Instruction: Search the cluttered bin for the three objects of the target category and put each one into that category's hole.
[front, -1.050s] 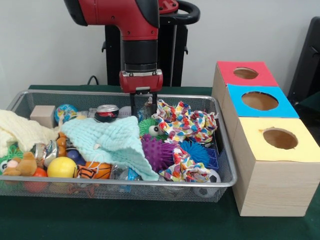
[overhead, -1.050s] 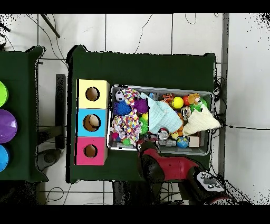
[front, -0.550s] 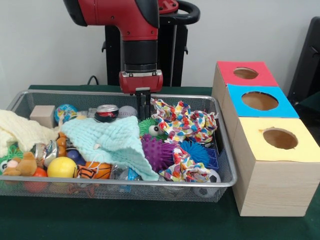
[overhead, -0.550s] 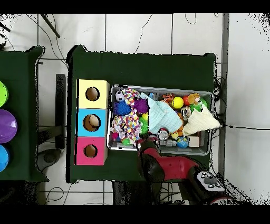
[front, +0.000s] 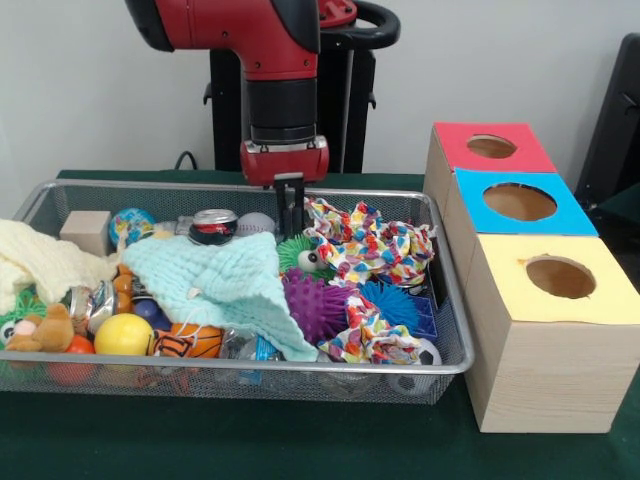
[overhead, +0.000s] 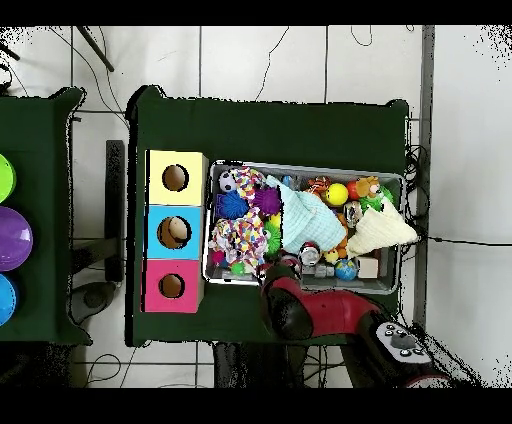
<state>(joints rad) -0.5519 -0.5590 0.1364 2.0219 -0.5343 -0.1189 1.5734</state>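
Note:
A wire mesh bin (front: 240, 366) holds a jumble of toys, balls and cloths. My gripper (front: 290, 230) hangs over the bin's back middle, just behind a green spiky ball (front: 299, 259) and beside a patterned cloth (front: 372, 242). Its fingers stand together, shut, with nothing visible between them. A drinks can (front: 214, 225) and a grey ball (front: 256, 222) lie just to its left in the front view. To the right in that view stand three wooden boxes with holes: red (front: 491, 146), blue (front: 519, 202), yellow (front: 560, 277). In the overhead view the arm (overhead: 300, 310) covers the gripper at the bin (overhead: 305, 168).
A teal knitted cloth (front: 225, 282) covers the bin's middle. Around it lie a purple spiky ball (front: 314, 306), a blue spiky ball (front: 390, 300), a yellow ball (front: 124, 335), a small basketball (front: 190, 342), a wooden block (front: 86, 230), a cream cloth (front: 40, 262) and a teddy (front: 45, 328).
The gripper's fingers were spread; they have closed together. The bin's contents look unmoved.

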